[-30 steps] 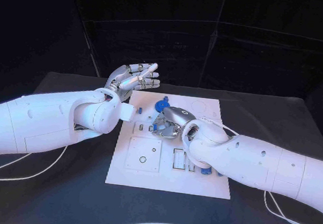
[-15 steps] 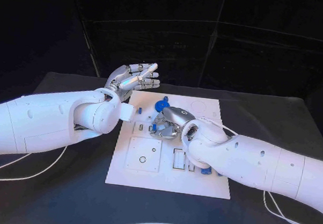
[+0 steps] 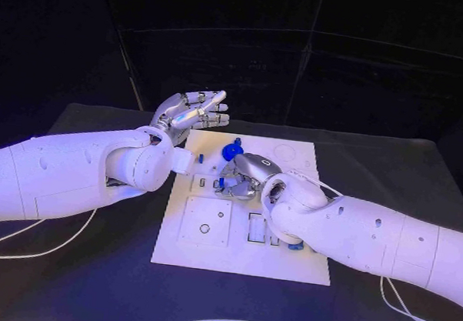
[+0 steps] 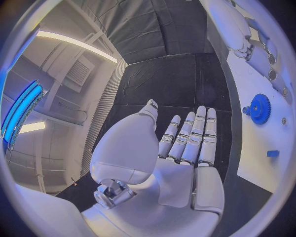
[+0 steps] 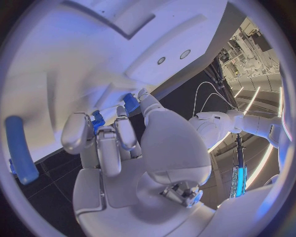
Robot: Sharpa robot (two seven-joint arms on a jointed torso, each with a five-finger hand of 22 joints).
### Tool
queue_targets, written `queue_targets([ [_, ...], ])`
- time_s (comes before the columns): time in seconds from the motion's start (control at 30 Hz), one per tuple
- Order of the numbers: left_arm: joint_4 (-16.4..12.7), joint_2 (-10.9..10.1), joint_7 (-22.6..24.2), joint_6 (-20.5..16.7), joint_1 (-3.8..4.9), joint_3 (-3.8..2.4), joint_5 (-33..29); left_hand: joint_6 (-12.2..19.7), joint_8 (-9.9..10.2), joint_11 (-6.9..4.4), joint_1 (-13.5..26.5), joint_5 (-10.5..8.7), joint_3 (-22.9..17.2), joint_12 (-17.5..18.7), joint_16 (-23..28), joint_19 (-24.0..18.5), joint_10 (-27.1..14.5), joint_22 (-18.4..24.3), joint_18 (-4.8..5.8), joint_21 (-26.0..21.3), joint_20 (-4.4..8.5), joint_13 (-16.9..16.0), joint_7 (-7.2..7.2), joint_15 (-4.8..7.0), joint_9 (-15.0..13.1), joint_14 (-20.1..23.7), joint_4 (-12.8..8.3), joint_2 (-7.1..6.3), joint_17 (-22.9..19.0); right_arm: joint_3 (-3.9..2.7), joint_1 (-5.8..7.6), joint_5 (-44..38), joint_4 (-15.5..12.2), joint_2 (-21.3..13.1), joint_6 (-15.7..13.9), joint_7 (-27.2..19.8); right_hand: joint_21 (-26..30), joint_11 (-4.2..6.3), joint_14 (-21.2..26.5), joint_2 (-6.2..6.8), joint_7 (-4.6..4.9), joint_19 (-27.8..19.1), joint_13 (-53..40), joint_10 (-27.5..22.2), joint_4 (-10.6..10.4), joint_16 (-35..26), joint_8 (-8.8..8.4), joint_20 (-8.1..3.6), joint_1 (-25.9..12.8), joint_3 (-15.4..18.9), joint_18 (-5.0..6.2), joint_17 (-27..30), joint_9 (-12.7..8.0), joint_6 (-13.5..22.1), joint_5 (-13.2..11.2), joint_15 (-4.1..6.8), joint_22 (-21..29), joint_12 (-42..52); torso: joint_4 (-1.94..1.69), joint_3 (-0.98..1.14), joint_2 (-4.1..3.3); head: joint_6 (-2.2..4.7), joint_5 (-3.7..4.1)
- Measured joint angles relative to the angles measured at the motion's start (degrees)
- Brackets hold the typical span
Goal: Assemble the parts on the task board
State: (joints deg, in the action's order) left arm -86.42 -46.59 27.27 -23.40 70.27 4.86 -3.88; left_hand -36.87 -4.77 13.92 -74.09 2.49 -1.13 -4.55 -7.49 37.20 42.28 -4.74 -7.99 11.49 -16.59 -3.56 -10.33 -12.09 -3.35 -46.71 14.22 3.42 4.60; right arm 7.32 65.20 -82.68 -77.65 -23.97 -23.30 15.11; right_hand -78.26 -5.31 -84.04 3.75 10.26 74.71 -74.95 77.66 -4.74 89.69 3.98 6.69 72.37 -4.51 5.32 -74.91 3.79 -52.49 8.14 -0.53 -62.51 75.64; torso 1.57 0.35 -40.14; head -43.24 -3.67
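**A:** On the black bench [image 3: 86, 269] lies the white board [image 3: 289, 252], long side running away from the robot. What's around it?

**B:** Both arms reach in. The left hand [image 3: 193, 108] is raised off the board's far left corner, palm sideways, fingers apart and holding nothing. The left wrist view shows the same: its fingers [image 4: 188, 140] stretched out side by side, nothing in the palm.

**A:** And the right hand [image 3: 244, 176]?

**B:** Down on the middle of the board, knuckles up, fingers curled toward the surface. In the right wrist view the fingers [image 5: 117, 143] bend onto the white plate, with small blue parts [image 5: 130, 102] at their tips. Whether it grips one, I cannot tell.

**A:** Where are the other pieces?

**B:** A blue gear [image 3: 232, 151] stands on the board just beyond the right hand; the left wrist view shows it too [image 4: 260, 108]. A small blue block [image 3: 201, 157] lies near the left wrist, and another blue bit [image 3: 295, 245] sits by the slots near the right forearm. A long blue bar [image 5: 21, 148] shows at the edge of the right wrist view.
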Motion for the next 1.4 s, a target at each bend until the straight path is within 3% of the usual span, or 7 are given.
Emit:
queue_targets([
  [0.27,0.7,-0.3,-0.4,0.0,0.00,0.00,0.4,-12.0,-2.9,-2.80,-0.5,0.00,0.7,-3.2,-3.9,8.5,10.2,-1.2,-1.82,3.6,1.01,-0.7,-1.81,3.15,-1.1,-10.2,-0.7,0.46,1.6,-0.03,-0.07,0.5,-3.8,-3.7,-4.6,-5.6,1.3,-0.76,0.0,0.68,0.76,-1.1,0.9,-1.8,-1.6,-0.3,-0.22,1.00,0.7,2.9,0.00,0.0,-0.1,3.9,1.3,-0.82,1.9,-1.2,0.06,0.02,0.11,0.19,-0.20],
  [0.57,3.3,-1.1,-3.6,1.2,0.12,0.00,5.3,-19.1,-4.0,-7.79,-2.0,0.22,2.2,-6.8,-17.3,27.6,23.5,-5.6,-1.79,13.9,8.22,-2.1,0.18,9.95,-1.1,-34.4,-2.2,-0.04,10.6,-0.07,2.20,7.1,-10.1,-11.4,-5.4,-18.8,2.6,-1.02,0.0,-0.38,1.08,-2.7,1.9,-2.9,-1.7,-0.7,-0.15,1.35,3.1,5.0,0.01,0.0,-0.1,6.1,1.3,-1.23,4.5,-1.6,0.15,0.05,0.40,0.52,-0.40],
  [0.7,4.0,-1.7,-7.3,2.5,0.84,0.01,10.4,-21.3,-4.3,-10.36,-1.9,0.85,3.3,-10.4,-45.2,34.9,30.5,-9.3,-1.79,20.9,11.15,-4.9,2.21,12.50,-1.4,-37.1,-1.9,-0.22,38.7,-0.14,4.29,12.5,-12.7,-15.8,-3.9,-22.3,2.9,-0.71,0.0,-1.12,0.67,-2.9,2.2,-3.2,-1.6,-1.0,0.84,1.20,4.3,5.4,0.00,0.0,0.4,3.1,1.3,-1.23,5.1,-1.8,0.16,0.07,0.52,0.63,-0.41],
  [0.87,4.3,-2.0,-16.5,7.5,2.69,0.00,21.0,-23.6,-5.6,-11.79,-0.9,0.39,4.8,-18.9,-73.1,38.8,32.9,-26.7,-1.20,38.2,12.91,-13.1,3.72,14.03,-3.0,-37.3,-0.9,-0.13,68.7,-0.16,7.23,22.0,-15.2,-21.9,-0.8,-25.1,4.2,-0.31,0.0,-1.96,0.38,-4.1,3.0,-3.6,-1.6,-2.0,1.13,0.81,5.1,5.9,0.93,0.0,0.4,2.4,1.6,-1.23,7.2,-2.4,0.19,0.11,0.76,0.77,-0.50],
  [0.97,4.6,-1.5,-23.8,12.0,3.84,-0.05,28.6,-25.0,-8.0,-12.69,1.1,0.39,6.4,-28.2,-80.0,43.5,33.8,-46.3,1.83,53.4,13.55,-21.3,5.10,14.93,-4.9,-37.3,0.7,-0.15,70.3,-0.46,8.38,26.9,-15.2,-24.5,0.4,-25.8,4.7,-0.32,0.0,-2.07,0.25,-4.5,3.5,-4.0,-1.5,-2.5,1.13,0.79,5.3,6.2,0.93,0.0,0.4,2.3,1.8,-1.23,8.2,-2.8,0.30,0.15,0.93,0.77,-0.69],
  [1.13,5.5,0.4,-35.4,18.5,5.02,-0.04,39.5,-24.0,-16.1,-13.90,4.1,0.39,9.5,-56.5,-82.3,44.7,32.5,-61.1,2.79,64.7,14.23,-50.0,6.24,16.08,-12.2,-37.3,2.0,0.90,70.3,-1.84,9.33,32.6,-13.4,-26.4,1.6,-26.5,5.1,-0.32,0.2,-2.20,0.18,-4.9,3.8,-4.0,-1.6,-3.0,1.12,0.78,5.4,6.5,0.92,0.0,0.4,2.2,1.9,-1.01,9.0,-3.0,0.51,0.29,1.22,0.68,-0.99],
  [1.4,7.2,4.7,-49.3,25.9,5.75,1.09,52.3,-21.2,-21.6,-14.25,7.7,0.39,13.8,-63.2,-82.3,45.4,32.9,-65.6,3.62,67.4,14.44,-57.5,6.62,16.09,-18.1,-37.3,2.4,1.17,70.3,-2.28,9.53,36.6,-10.5,-26.3,2.5,-26.6,5.5,-0.11,0.0,-2.20,0.18,-5.1,3.9,-4.2,-1.8,-3.0,1.12,0.58,5.4,6.8,0.92,0.0,0.4,2.2,2.1,-0.79,9.4,-3.0,0.57,0.34,1.30,0.49,-1.19],
])
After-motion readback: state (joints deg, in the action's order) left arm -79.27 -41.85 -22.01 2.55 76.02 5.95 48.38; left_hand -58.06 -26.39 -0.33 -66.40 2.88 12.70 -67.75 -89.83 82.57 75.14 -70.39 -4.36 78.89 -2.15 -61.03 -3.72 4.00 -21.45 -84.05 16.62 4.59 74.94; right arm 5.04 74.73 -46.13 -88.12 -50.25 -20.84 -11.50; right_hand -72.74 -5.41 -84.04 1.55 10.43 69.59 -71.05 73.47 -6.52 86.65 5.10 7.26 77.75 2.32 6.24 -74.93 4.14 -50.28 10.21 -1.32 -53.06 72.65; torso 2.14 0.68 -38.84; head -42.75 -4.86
